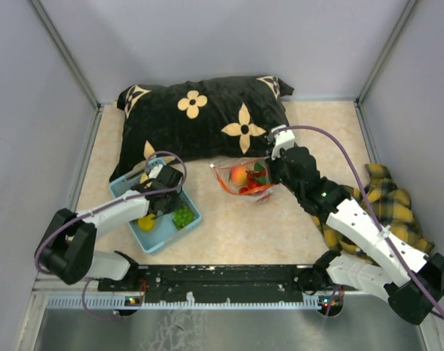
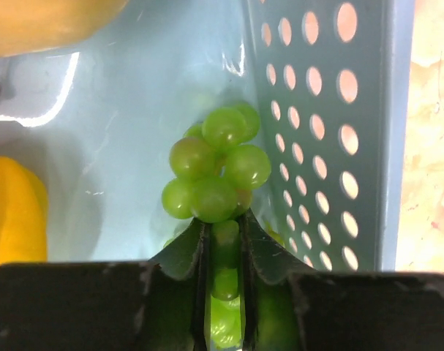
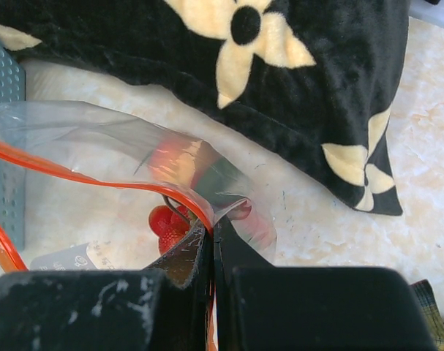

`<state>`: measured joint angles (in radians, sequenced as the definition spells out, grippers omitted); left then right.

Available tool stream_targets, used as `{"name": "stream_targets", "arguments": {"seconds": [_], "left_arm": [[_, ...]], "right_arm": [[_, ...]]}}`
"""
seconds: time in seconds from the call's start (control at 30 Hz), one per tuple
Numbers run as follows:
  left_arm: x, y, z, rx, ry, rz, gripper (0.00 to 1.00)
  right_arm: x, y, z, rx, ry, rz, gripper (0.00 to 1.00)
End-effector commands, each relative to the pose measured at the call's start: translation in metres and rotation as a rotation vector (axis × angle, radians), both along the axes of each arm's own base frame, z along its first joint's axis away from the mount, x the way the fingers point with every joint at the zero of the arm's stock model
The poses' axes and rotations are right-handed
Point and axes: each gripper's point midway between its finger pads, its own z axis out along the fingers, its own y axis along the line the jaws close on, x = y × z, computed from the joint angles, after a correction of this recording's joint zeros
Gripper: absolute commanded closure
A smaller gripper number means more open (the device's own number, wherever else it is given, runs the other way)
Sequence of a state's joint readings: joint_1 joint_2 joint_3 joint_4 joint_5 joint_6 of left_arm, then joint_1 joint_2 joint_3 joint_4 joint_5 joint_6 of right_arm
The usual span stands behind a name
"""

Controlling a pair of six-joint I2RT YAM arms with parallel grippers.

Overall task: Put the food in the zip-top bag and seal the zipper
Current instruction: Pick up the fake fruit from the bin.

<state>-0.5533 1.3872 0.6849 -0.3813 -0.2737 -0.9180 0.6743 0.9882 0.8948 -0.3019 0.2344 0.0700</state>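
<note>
The left gripper [image 2: 222,228] is seen lowered into the light blue basket [image 2: 331,146], its jaws drawn narrow with the middle of the green grape bunch [image 2: 216,175] pinched between them; the rest of the bunch bulges ahead of the fingertips and behind them. Only that middle part appears to be caught, so it is judged that the bunch could twist or slip out when lifted. The perforated basket wall lies just beside the jaws on the right, touching or nearly touching the grapes, and the bunch could be snagged there. To the left of the jaws a yellow pear-like piece [image 2: 13,212] rests on the basket floor, and another yellow-orange fruit [image 2: 46,18] is cut off further ahead. The right gripper [image 3: 214,232] is closed on the mouth edge of the zip-top bag [image 3: 97,139], at the red zipper [image 3: 97,179]. The bag is held up by its mouth, spreading ahead and to the left of these jaws, with a strawberry [image 3: 167,219] just beyond the fingertips and a peach [image 1: 238,175] deeper in. Since only one edge is held, the thin film could slide free or the mouth could sag shut, and the grapes might then be dropped outside. Beyond the bag a black flowered pillow [image 3: 207,66] is laid.
</note>
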Motion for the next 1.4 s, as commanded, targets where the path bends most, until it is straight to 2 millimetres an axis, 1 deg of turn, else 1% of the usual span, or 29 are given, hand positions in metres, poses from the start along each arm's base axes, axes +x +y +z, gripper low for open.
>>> {"name": "stream_targets", "arguments": {"seconds": [0.0, 0.13, 0.23, 0.43, 0.63, 0.73, 0.87, 0.97, 1.13, 1.23, 1.27, 1.37], "left_arm": [[-0.001, 0.004, 0.019, -0.034, -0.097, -0.025, 0.87], [0.003, 0.004, 0.052, -0.081, -0.236, -0.058, 0.92], [0.005, 0.003, 0.075, -0.11, -0.329, -0.095, 1.0], [0.005, -0.004, 0.119, -0.168, -0.478, -0.166, 1.0], [-0.001, -0.014, 0.182, -0.262, -0.684, -0.268, 1.0], [-0.008, -0.029, 0.214, -0.345, -0.781, -0.358, 1.0], [-0.024, -0.057, 0.259, -0.456, -0.953, -0.557, 1.0], [-0.035, -0.073, 0.285, -0.477, -1.077, -0.68, 1.0], [-0.056, -0.1, 0.318, -0.452, -1.283, -0.886, 1.0], [-0.068, -0.117, 0.33, -0.421, -1.405, -0.996, 1.0], [-0.073, -0.123, 0.338, -0.421, -1.459, -1.027, 1.0], [-0.084, -0.141, 0.344, -0.404, -1.563, -1.128, 1.0]], "right_arm": [[0.002, 0.004, 0.027, 0.054, -0.085, 0.007, 1.0], [0.001, 0.004, 0.026, 0.052, -0.079, 0.01, 1.0], [0.001, 0.003, 0.025, 0.047, -0.074, 0.005, 1.0], [0.002, 0.002, 0.024, 0.045, -0.072, -0.001, 1.0], [0.005, 0.001, 0.027, 0.033, -0.071, -0.015, 1.0], [0.006, 0.001, 0.025, 0.027, -0.063, -0.019, 1.0], [0.006, 0.002, 0.024, 0.022, -0.053, -0.019, 1.0], [0.006, 0.001, 0.024, 0.025, -0.053, -0.022, 1.0], [0.005, 0.002, 0.024, 0.025, -0.048, -0.019, 1.0], [0.005, 0.002, 0.025, 0.026, -0.048, -0.014, 1.0], [0.005, 0.003, 0.025, 0.027, -0.049, -0.013, 1.0], [0.005, 0.004, 0.024, 0.028, -0.045, -0.011, 1.0]]}}
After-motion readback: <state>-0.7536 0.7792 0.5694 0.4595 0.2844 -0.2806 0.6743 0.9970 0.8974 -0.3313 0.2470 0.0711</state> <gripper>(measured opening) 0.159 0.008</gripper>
